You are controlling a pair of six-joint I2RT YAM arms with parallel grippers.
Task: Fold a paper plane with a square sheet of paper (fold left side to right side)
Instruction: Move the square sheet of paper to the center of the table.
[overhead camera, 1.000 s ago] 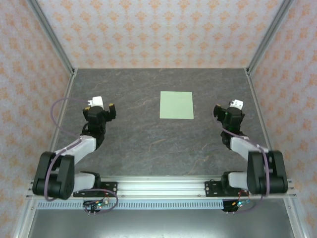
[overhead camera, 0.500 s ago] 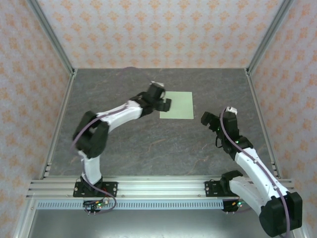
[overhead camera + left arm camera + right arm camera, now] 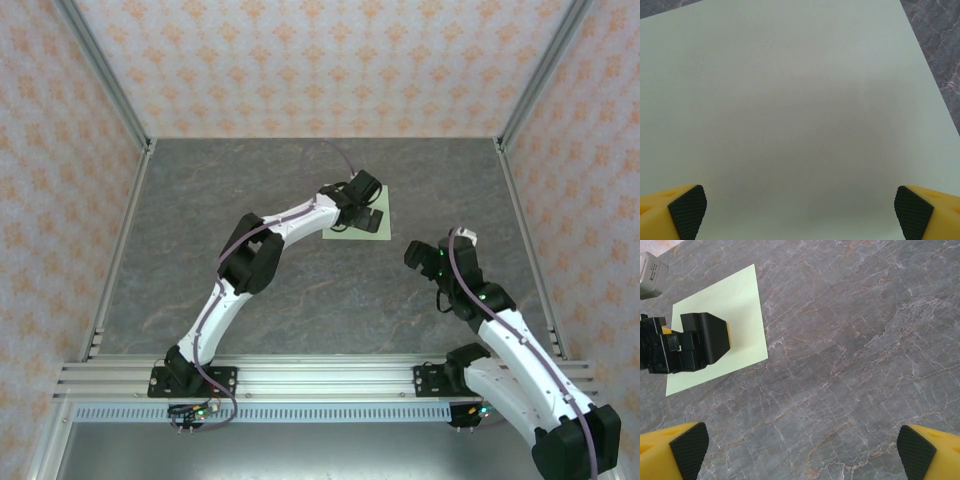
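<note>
One sheet of paper (image 3: 377,231) lies flat on the table (image 3: 250,180), right of centre and toward the far side. It is square and shows no crease, so the left-to-right fold is judged not yet begun.

Two grippers noted, both released and carrying nothing.
- The left gripper (image 3: 360,218) is reached out over the sheet, jaws spread wide. In its wrist view the two pads (image 3: 687,212) sit at the bottom corners with plain paper between them. Whether they touch the paper cannot be told. Judged purpose: placed over the sheet to get at the side that must be folded across.
- The right gripper (image 3: 422,268) stands over bare table, near the sheet's right corner but apart from it, jaws wide. Judged purpose: waiting beside the receiving edge to steady or press it.

Count: one sheet, two grippers, two pads on each, one table.
</note>
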